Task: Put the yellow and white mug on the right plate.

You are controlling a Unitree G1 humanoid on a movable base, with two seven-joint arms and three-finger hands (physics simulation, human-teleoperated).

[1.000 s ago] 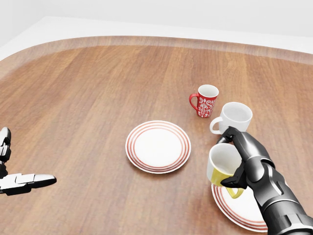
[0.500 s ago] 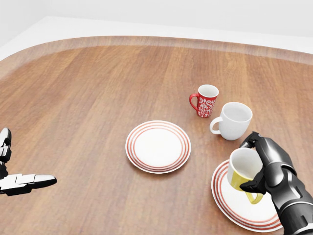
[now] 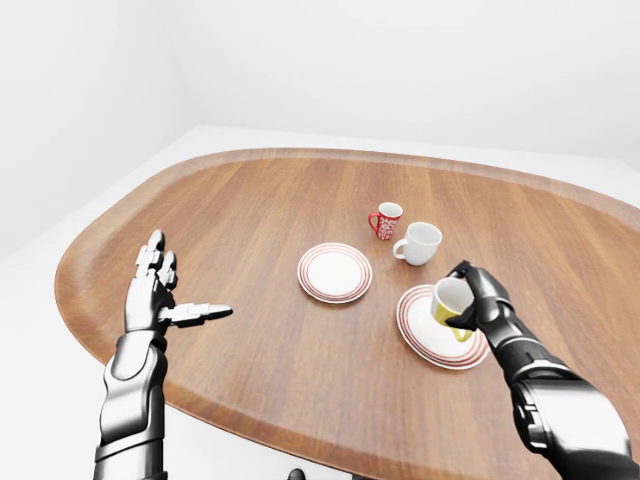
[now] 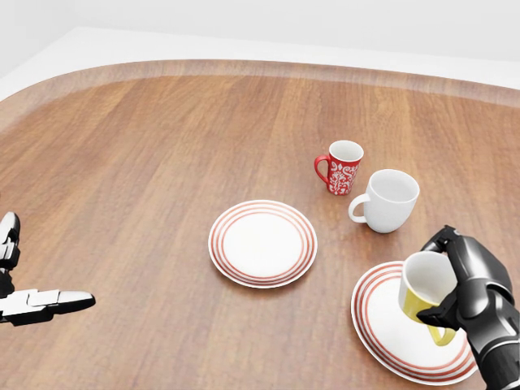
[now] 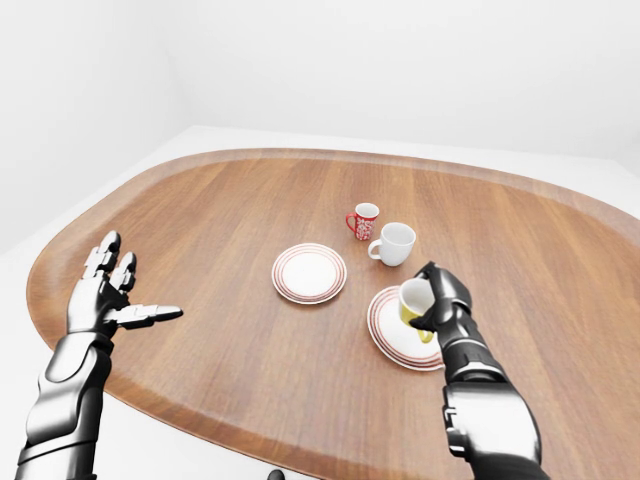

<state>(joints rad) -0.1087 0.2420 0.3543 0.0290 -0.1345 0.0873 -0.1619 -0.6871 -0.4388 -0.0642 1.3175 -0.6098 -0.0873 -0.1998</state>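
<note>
Yellow and white mug (image 4: 425, 291) over right plate (image 4: 382, 325).

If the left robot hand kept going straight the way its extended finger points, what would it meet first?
Probably nothing nearby: the left robot hand is open, its finger aimed toward the view's right over bare table. Further on, that line may near the left plate, but height and depth are unclear.

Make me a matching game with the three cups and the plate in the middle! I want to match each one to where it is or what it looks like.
Things:
1. red mug
2. white mug
3. yellow and white mug
4. middle plate

Clues:
A. held in the right hand, over the right plate
B. nothing on it
C. white flower pattern
D. plain, between the other two mugs

Pairs: 1-C, 2-D, 3-A, 4-B
</note>
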